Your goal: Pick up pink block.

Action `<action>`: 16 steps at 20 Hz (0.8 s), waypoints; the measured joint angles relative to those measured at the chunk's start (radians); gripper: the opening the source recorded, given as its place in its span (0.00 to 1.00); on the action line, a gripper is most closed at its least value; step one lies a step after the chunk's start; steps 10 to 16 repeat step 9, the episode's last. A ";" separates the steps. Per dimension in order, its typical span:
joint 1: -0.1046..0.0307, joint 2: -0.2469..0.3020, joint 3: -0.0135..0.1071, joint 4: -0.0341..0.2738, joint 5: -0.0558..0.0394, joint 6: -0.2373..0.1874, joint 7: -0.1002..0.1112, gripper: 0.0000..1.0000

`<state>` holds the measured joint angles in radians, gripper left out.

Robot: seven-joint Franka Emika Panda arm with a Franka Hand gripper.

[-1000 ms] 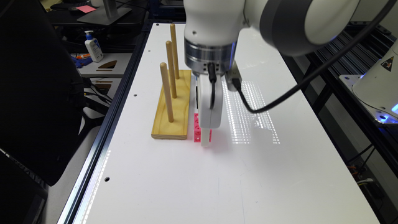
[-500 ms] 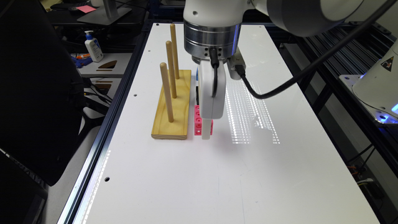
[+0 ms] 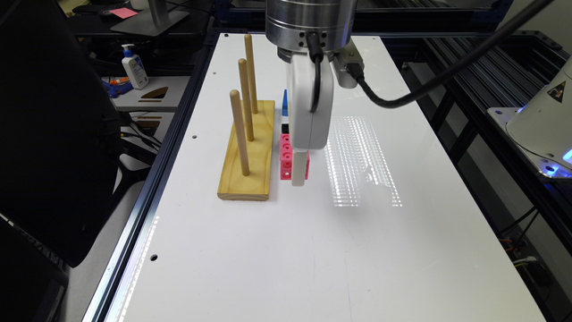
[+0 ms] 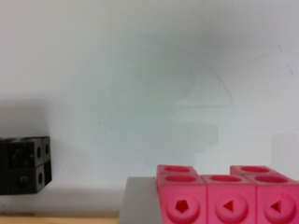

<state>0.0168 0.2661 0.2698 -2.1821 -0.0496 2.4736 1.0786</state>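
3 smooth round wooden pegs (image 3: 240, 127) flank the glossy holed pink block (image 3: 286, 157); jaws closed on the block.

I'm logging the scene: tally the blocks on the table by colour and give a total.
Pink block: 1, made of several joined cubes
Black block: 1
Blue block: 1
Total: 3 blocks, the black and blue on the white table beside the wooden peg board, the pink held in the gripper.
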 joint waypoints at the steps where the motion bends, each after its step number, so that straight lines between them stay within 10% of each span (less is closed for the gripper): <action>1: 0.000 -0.014 0.001 0.000 0.0009 -0.013 0.000 0.00; 16: 0.000 -0.096 0.009 0.001 0.0043 -0.085 0.007 0.00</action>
